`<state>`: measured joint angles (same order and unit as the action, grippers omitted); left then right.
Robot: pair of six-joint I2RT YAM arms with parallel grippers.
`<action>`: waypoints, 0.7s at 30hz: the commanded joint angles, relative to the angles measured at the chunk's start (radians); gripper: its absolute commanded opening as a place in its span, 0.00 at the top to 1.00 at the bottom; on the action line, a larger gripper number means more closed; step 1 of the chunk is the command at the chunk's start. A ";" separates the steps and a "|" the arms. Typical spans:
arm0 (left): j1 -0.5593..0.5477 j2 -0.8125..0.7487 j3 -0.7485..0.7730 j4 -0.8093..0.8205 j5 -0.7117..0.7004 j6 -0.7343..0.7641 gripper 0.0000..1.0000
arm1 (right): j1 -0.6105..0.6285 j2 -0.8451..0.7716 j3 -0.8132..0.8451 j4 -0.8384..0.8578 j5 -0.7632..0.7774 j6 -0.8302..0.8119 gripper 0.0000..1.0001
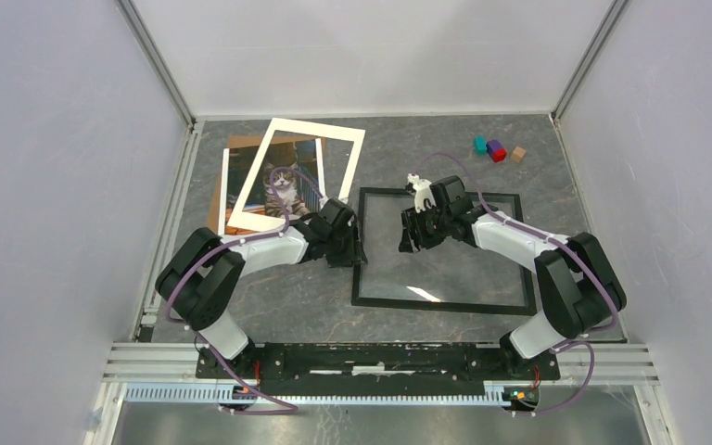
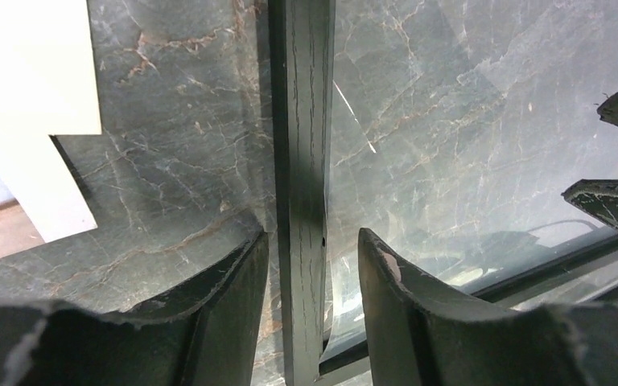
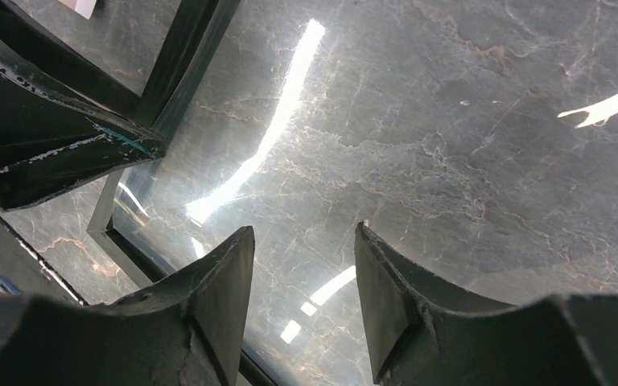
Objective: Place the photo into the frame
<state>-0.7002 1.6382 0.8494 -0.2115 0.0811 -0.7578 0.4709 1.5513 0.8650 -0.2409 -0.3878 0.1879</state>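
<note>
Black frame point(image 2: 302, 121) runs between our left jaws, which stand spread either side without pinching it. Our right jaws gape, empty, over its clear pane point(image 3: 451, 121). Well outside the left jaws, the photo point(image 1: 283, 185) lies under a white mat point(image 1: 352, 139) on the desk point(image 2: 177, 121); we judge it has yet to go in.

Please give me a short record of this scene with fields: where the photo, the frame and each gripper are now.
photo: colour print of a tabby cat, lying left under the white cardboard mat, over a brown backing board
frame: thin black rectangular frame, flat on the grey marble table, clear sheet inside
left gripper: open, straddling the frame's left rail
right gripper: open, above the clear sheet, holding nothing
photo in frame: not yet
</note>
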 commanded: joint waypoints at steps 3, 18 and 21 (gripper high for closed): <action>-0.021 0.077 -0.036 -0.095 -0.195 0.094 0.49 | 0.000 -0.037 0.023 0.009 0.062 -0.002 0.45; -0.007 -0.146 0.023 -0.149 -0.027 0.147 0.27 | -0.038 -0.170 -0.014 -0.169 0.402 -0.124 0.27; 0.009 -0.188 0.038 -0.148 0.057 0.171 0.21 | -0.116 -0.238 -0.034 -0.199 0.469 -0.130 0.23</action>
<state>-0.7116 1.5291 0.8600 -0.3355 0.0353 -0.6640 0.4328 1.4025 0.8520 -0.3809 -0.0853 0.0990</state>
